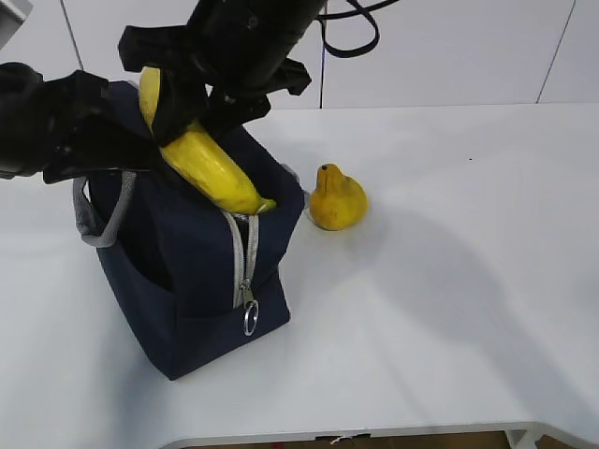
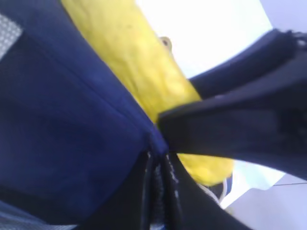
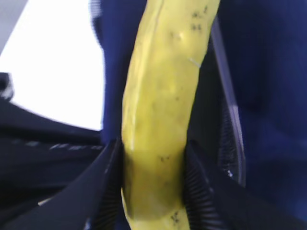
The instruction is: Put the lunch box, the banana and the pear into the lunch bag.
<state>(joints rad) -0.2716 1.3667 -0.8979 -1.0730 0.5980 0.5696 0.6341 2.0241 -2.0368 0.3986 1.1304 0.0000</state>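
The navy lunch bag (image 1: 197, 281) stands upright at the left of the white table, its top open. My left gripper (image 1: 110, 140) is shut, pinching the bag's upper edge (image 2: 96, 110) between its jaws. My right gripper (image 1: 182, 94) is shut on the yellow banana (image 1: 211, 168), which slants down over the bag's opening with its lower tip at the zipper end. In the right wrist view the banana (image 3: 163, 96) sits squeezed between the ribbed fingers (image 3: 199, 191). The pear (image 1: 337, 199) rests on the table just right of the bag. The lunch box is hidden or out of view.
The bag's grey zipper hangs open down the front, with its ring pull (image 1: 250, 320) low on the near face. A grey handle (image 1: 94, 224) droops on the bag's left side. The table's front edge (image 1: 374, 435) runs close below the bag. A white wall stands behind.
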